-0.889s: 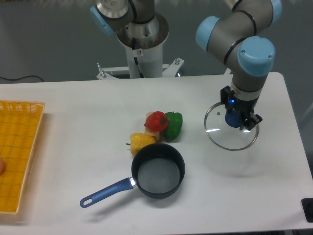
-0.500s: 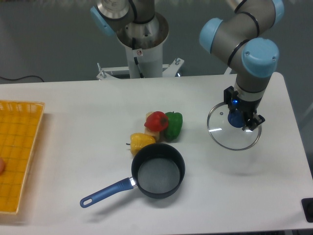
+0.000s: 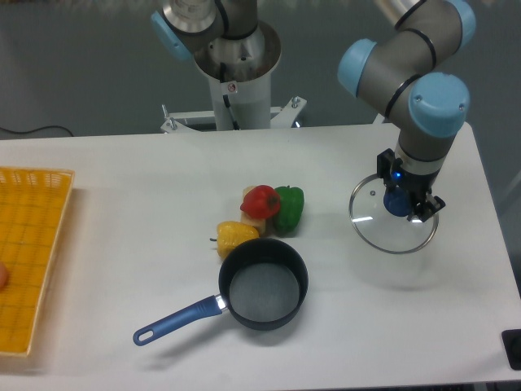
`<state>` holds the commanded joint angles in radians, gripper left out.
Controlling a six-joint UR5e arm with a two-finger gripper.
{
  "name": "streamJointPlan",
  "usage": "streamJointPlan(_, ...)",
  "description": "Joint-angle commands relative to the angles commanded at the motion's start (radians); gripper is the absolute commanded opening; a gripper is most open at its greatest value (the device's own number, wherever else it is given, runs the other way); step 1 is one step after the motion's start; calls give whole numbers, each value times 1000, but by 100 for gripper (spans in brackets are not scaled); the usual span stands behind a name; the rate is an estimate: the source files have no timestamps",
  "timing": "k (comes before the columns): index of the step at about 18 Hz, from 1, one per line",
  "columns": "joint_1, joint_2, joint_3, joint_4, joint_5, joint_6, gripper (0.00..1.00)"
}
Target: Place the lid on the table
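A white table [image 3: 122, 187] with rounded corners is seen before a grey wall, with the robot's base mounted at its far edge. Over the right part of the tabletop a round glass lid [image 3: 383, 230] with a thin metal rim is held by its blue knob, tilted slightly; a faint shadow lies on the surface below and in front of it, so the lid appears to hang well above the table rather than rest on it. The knob is pinched by the gripper [image 3: 398, 201], whose fingers are pressed against its sides, and the arm's blue-capped joints are seen rising above it. Well to the left of the lid, near the table's middle, a red pepper [image 3: 260, 200], a green pepper [image 3: 290, 207] and a yellow pepper [image 3: 235, 236] are clustered touching one another. Just in front of them a dark saucepan [image 3: 262, 284] stands, its blue handle pointing to the front left. At the far left edge a yellow mesh tray [image 3: 31, 244] is set.
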<state>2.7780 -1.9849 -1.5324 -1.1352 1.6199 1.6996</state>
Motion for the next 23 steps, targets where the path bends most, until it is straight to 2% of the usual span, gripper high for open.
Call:
streamJointPlan(4,2,-14,2,6,-2,-2,60)
streamJointPlan(6,5,-32,2,41,0,-2,60)
streamJointPlan(12,28,-97,3,86,2,0,60)
streamJointPlan(17,37,-127,3,97,3,0,61)
streamJointPlan(23,37,-138,0,100,3,-2,61)
